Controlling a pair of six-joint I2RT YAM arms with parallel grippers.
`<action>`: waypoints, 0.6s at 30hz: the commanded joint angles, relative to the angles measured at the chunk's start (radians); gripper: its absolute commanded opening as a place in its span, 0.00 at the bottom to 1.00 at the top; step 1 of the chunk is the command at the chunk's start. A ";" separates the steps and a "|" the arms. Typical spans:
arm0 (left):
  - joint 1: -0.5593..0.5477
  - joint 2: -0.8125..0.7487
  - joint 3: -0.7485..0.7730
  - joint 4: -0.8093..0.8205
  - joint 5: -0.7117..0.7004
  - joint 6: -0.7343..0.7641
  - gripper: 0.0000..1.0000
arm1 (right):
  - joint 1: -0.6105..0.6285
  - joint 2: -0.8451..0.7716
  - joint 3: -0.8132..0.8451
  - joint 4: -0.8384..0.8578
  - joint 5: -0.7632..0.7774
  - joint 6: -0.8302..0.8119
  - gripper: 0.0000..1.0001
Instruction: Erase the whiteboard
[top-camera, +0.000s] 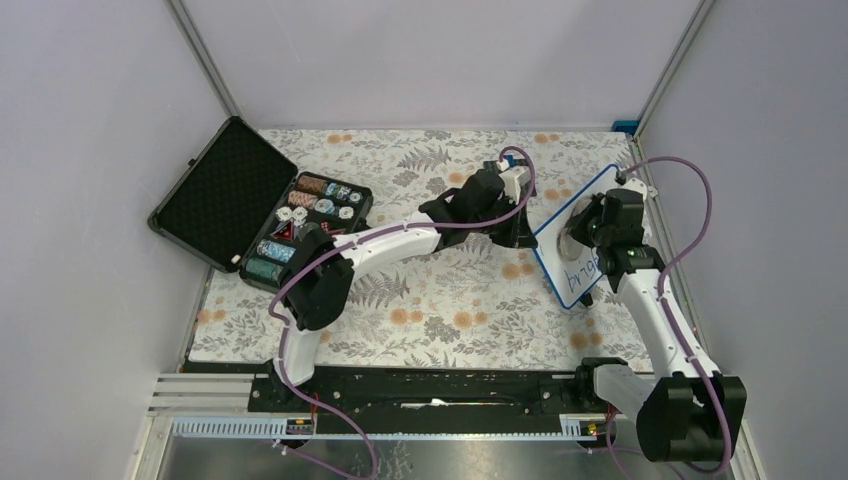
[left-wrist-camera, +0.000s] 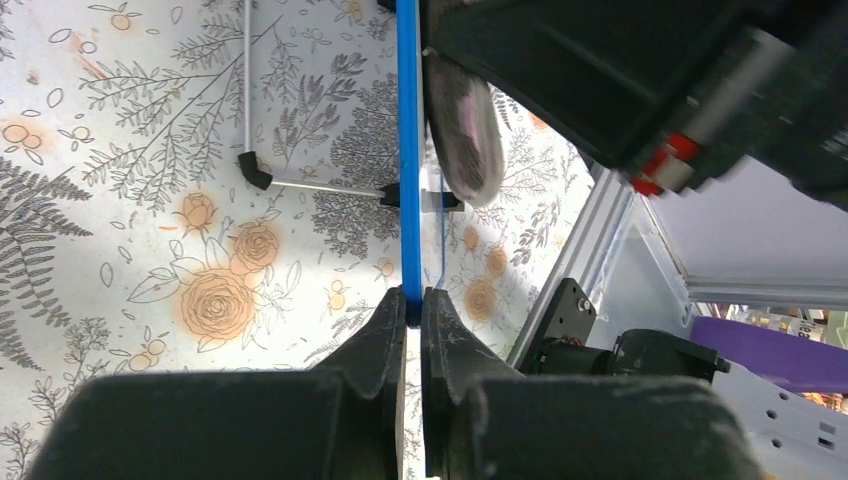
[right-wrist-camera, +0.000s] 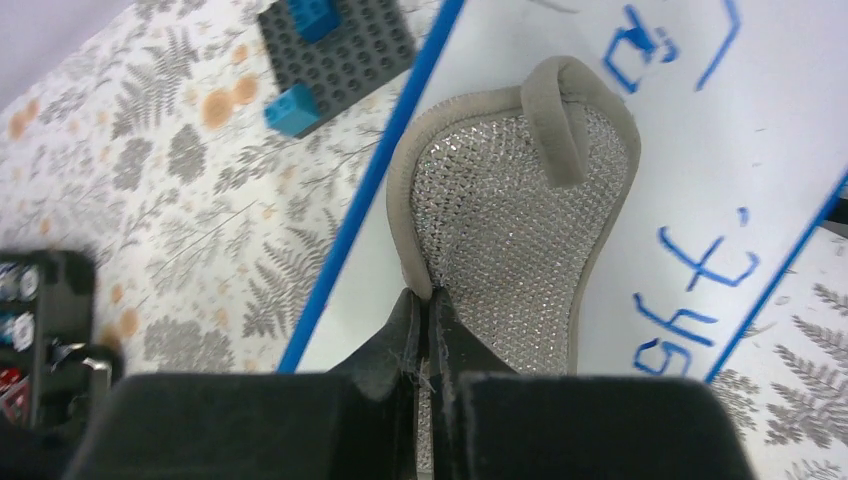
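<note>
The whiteboard (top-camera: 582, 278), white with a thin blue frame, stands tilted on edge at the right of the floral cloth. Blue handwriting (right-wrist-camera: 700, 270) shows on it. My left gripper (top-camera: 525, 232) is shut on its blue frame; in the left wrist view the frame (left-wrist-camera: 408, 150) runs edge-on between the closed fingers of that gripper (left-wrist-camera: 413, 305). My right gripper (top-camera: 585, 228) is shut on the rim of a silver-grey oval wiping pad (right-wrist-camera: 510, 210), which lies flat against the board's face (right-wrist-camera: 690, 150). In the right wrist view the right gripper (right-wrist-camera: 430, 300) holds the pad's left edge. The pad also shows in the left wrist view (left-wrist-camera: 465, 130).
An open black case (top-camera: 215, 190) with poker chips (top-camera: 300, 215) lies at the left. A dark grey studded plate with blue bricks (right-wrist-camera: 340, 45) sits behind the board. A thin metal bracket with black corners (left-wrist-camera: 300, 183) lies on the cloth. Walls close in on both sides.
</note>
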 joint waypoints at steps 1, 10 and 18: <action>-0.024 -0.077 -0.012 0.020 0.021 0.029 0.00 | -0.027 0.024 0.029 -0.012 0.044 -0.026 0.00; -0.024 -0.070 -0.011 0.026 0.025 0.019 0.00 | 0.005 -0.019 0.005 -0.012 -0.318 -0.056 0.00; -0.024 -0.077 -0.014 0.029 0.014 0.020 0.00 | 0.103 -0.059 -0.043 0.039 -0.323 0.037 0.00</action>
